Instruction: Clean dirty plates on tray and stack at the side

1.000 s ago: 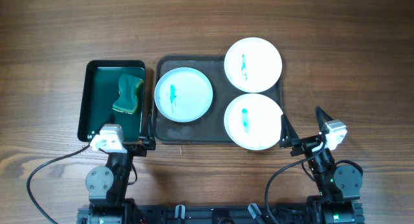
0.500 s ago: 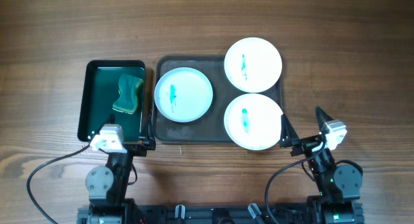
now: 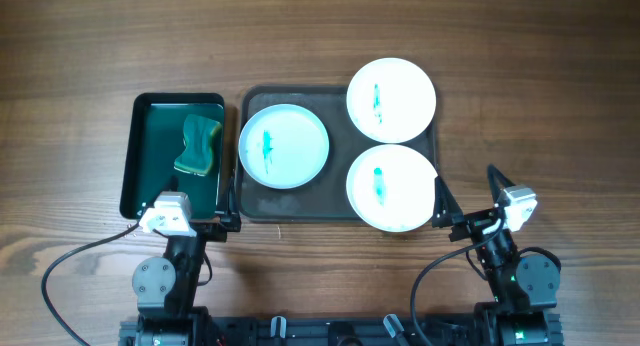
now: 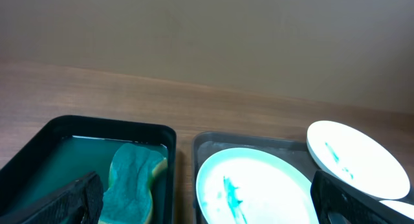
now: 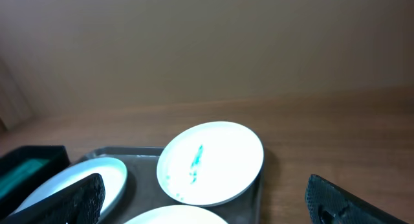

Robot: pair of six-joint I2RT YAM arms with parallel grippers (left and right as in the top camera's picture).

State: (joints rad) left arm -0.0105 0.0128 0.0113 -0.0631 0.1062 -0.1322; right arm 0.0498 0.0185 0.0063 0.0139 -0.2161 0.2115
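Three round white plates with teal smears lie on the dark grey tray (image 3: 338,208): one at its left (image 3: 284,146), one at the back right (image 3: 391,99), one at the front right (image 3: 391,188). My left gripper (image 3: 227,200) is open and empty at the tray's front left corner. My right gripper (image 3: 465,196) is open and empty just right of the front right plate. The left wrist view shows the left plate (image 4: 255,188) between my fingers. The right wrist view shows the back right plate (image 5: 211,162) between my fingers.
A smaller dark green tray (image 3: 145,146) stands left of the grey tray and holds a teal-green sponge (image 3: 200,145), also in the left wrist view (image 4: 132,188). Bare wooden table lies to the right of the grey tray and behind it.
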